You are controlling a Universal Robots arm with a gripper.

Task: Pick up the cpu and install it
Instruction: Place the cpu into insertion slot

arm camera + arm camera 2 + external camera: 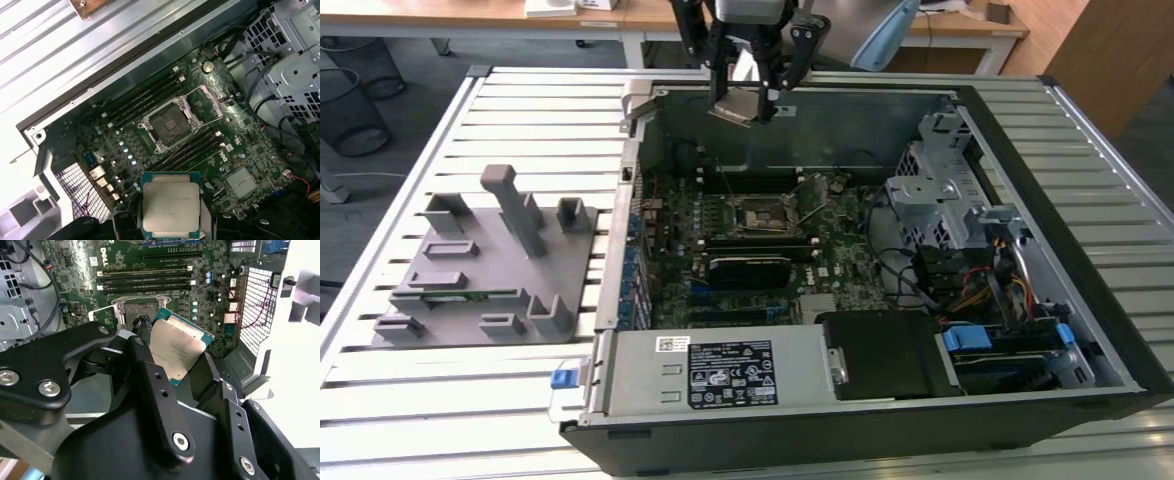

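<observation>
Second wrist view puts the black two-fingered hand (pixel 172 357) nearest, its fingers (pixel 150 375) pressed against opposite edges of the flat square silver-topped cpu with a thin green rim (pixel 175 342). The chip sits between the fingertips, metal lid showing, tilted rather than level (one corner juts past the tips). In the first wrist view the cpu (pixel 170 205) shows face-on in the same pinch.

Beyond the chip, well apart from it, lies the square silver-framed socket (pixel 167 122) on the green motherboard (pixel 240 150). The socket is bare, and its metal cover plate (pixel 207 97) is swung open beside it. Long dark memory slots (pixel 145 100) run along both sides of the socket.

In the exterior view the hand (pixel 754 105) hangs over the far wall of the open black desktop case (pixel 1107 330), with the cpu (pixel 736 108) held in the air above that edge and clear of the board. The socket (pixel 761 212) is lower and nearer the camera. Inside the case a silver drive cage (pixel 927 190) stands toward the exterior view's right, and a grey labelled power supply box (pixel 720 370) fills the near corner.

The case rests on a white slatted metal surface (pixel 520 110). A grey moulded fixture block (pixel 494 270) with upright posts lies on that surface at the exterior view's left.
</observation>
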